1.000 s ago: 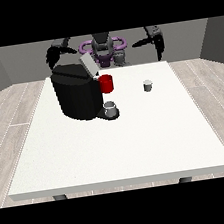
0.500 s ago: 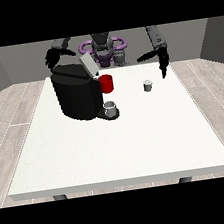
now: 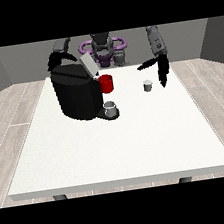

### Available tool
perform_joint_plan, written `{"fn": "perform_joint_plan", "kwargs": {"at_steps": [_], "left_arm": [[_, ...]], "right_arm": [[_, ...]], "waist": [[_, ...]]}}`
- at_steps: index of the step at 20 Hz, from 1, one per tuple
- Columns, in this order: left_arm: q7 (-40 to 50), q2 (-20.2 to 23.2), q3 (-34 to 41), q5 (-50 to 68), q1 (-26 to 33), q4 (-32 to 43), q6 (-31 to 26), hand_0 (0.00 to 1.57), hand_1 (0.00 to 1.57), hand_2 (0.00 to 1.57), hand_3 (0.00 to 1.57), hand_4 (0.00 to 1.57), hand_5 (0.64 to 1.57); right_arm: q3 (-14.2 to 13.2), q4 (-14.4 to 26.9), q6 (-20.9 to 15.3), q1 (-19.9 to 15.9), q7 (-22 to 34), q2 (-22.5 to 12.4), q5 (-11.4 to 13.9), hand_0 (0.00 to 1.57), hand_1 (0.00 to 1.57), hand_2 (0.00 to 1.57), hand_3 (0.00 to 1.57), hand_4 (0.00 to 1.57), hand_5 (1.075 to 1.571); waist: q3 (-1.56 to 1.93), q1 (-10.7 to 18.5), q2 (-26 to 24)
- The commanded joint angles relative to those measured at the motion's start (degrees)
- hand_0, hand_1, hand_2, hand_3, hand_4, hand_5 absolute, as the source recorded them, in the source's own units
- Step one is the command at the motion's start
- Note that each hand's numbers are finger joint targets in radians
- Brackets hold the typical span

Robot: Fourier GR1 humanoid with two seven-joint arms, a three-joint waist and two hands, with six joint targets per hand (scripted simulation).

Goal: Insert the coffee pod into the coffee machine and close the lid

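Observation:
A small white coffee pod (image 3: 147, 85) stands upright on the white table (image 3: 118, 143), right of centre at the back. The black coffee machine (image 3: 77, 92) sits at the back left, its grey lid (image 3: 89, 66) tilted up and open, a red part (image 3: 106, 83) on its front. The hand at the view's right (image 3: 162, 71) hangs just right of the pod, fingers pointing down and spread, thumb out over the pod, not touching it. The hand at the view's left (image 3: 59, 58) hovers behind the machine's top, fingers relaxed.
A grey cup (image 3: 111, 109) stands on the machine's drip base. The robot's torso with a purple ring (image 3: 102, 47) is behind the table's far edge. Bare table surface stretches from the middle to the near edge.
The hand at the view's right has come down and forward from beside the robot's shoulder to just right of the pod. The other hand has sunk a little behind the machine; the machine has stayed put.

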Motion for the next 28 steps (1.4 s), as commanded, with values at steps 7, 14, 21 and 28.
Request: {"fn": "perform_joint_plan", "kwargs": {"at_steps": [7,14,21,28], "left_arm": [[1.55,-1.22,-2.12,-6.85,-5.74,8.43,2.73,0.65,0.65,0.72,0.35,0.0,1.571],[-3.44,1.43,-4.76,-13.47,-6.25,11.6,5.24,0.58,0.58,0.72,0.47,0.0,1.571],[-8.31,2.81,-3.38,-17.38,-7.37,18.26,11.03,0.67,0.67,0.81,0.55,0.0,1.571],[-10.77,1.82,-2.09,-19.34,-9.44,22.33,15.41,0.82,0.82,0.97,0.74,0.39,1.571]], "right_arm": [[-0.21,6.79,-2.84,-3.09,-0.72,0.06,2.59,0.0,0.0,0.0,0.0,0.43,1.571],[-2.49,9.02,-2.99,-7.61,0.38,-1.45,1.76,0.0,0.0,0.0,0.0,0.36,1.571],[0.71,4.63,-0.78,-3.27,1.79,-1.47,1.65,0.0,0.0,0.0,0.0,0.47,1.571],[1.75,4.3,-2.61,-4.77,5.52,-0.61,3.2,0.0,0.0,0.0,0.0,0.49,1.571]], "waist": [[0.0,0.28,0.77],[0.0,1.4,3.54],[-0.03,-2.68,2.22],[-0.03,-2.07,2.33]]}}
